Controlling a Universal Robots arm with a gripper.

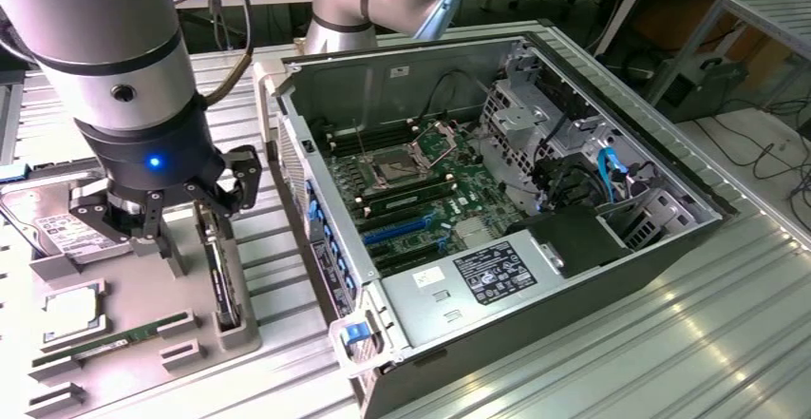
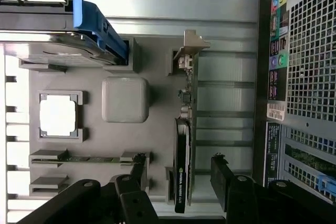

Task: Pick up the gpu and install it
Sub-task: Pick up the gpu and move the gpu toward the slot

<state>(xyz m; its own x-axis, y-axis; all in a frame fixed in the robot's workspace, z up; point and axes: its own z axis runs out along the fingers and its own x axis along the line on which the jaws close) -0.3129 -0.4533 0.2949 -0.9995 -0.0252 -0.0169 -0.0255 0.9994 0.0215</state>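
At the far left of the exterior view, a grey tray lies on the metal table, and the picture's edge cuts off its near corner. A silver hard drive sits at the back of the tray, half hidden behind the arm. In front of it lie a square chip and a green RAM stick. Next comes the gpu, standing on its thin edge in a slot at the tray's right side. Its back end is hidden by the gripper here. In the wrist view the gpu shows its silver bracket at one end, and the small print on its black edge is too tiny to read. The arm comes straight down, with the gripper pointing at the tray. Its fingers are spread wide, one on each side of the gpu, with a gap on both sides. Further right lies the open computer case, just beside the tray.
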